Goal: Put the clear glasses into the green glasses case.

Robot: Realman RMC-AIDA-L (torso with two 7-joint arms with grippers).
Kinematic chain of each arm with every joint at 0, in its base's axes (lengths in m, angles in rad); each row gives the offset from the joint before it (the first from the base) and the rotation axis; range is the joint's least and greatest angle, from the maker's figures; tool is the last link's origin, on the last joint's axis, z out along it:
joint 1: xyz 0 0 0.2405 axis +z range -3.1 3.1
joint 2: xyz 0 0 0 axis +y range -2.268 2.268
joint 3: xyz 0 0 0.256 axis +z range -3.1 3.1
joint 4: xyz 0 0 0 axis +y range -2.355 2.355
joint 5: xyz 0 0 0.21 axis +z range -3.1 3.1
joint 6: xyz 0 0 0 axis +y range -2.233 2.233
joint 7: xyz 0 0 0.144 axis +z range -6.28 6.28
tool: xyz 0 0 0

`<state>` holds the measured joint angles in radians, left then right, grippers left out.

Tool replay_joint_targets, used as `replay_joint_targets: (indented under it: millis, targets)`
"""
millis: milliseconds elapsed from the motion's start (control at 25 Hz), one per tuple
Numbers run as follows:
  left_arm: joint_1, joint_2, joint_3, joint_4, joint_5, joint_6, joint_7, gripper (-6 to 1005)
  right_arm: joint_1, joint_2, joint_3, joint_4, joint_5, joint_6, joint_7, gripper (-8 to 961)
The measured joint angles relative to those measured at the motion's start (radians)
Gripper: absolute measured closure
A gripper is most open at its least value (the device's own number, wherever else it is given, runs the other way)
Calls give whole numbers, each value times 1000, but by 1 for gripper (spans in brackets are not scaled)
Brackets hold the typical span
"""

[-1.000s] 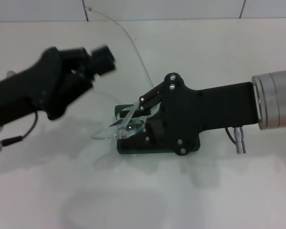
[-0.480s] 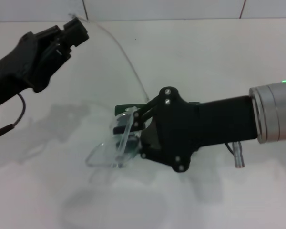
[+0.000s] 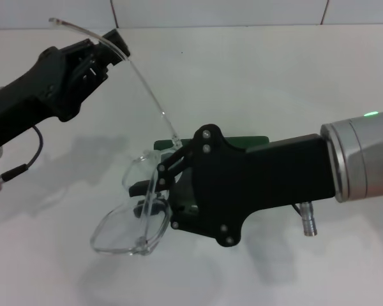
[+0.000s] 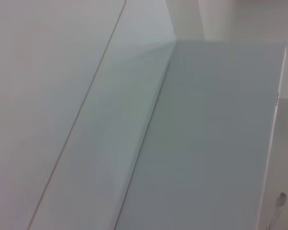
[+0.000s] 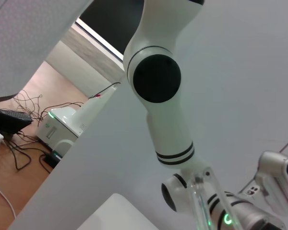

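Since the earlier frames, the right pincer (image 3: 161, 185) has carried the clear glasses (image 3: 131, 220) back and toward the robot's left, so the lens front now hangs off the near-left edge of the green case (image 3: 210, 143) rather than over it. Left pincer (image 3: 92, 54) has swung up and away to the far left, with the tip of one long clear arm (image 3: 147, 89) of the glasses crossing its fingers.

Right pincer is clenched on the frame at the bridge between the lenses; grip there presumably leaves the lenses free to be lowered first. Whether the left pincer actually clamps the arm tip or merely sits behind it cannot be told. Likely intent: one arm held spread so it can be folded.

Case mostly hidden beneath the right pincer's black body; only a green strip shows, so lid position is unclear. White surface (image 3: 293, 70) below. Neither wrist view shows the glasses clearly or the case at all.
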<state>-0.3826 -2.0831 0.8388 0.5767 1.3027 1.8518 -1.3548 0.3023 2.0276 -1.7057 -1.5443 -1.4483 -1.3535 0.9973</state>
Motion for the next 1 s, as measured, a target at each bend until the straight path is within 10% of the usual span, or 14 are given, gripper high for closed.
replay_joint_targets:
  millis: [1000]
  targets:
    - [-62, -3, 77, -40, 1, 80, 12, 900, -2, -3, -13, 109, 92, 60, -101, 837]
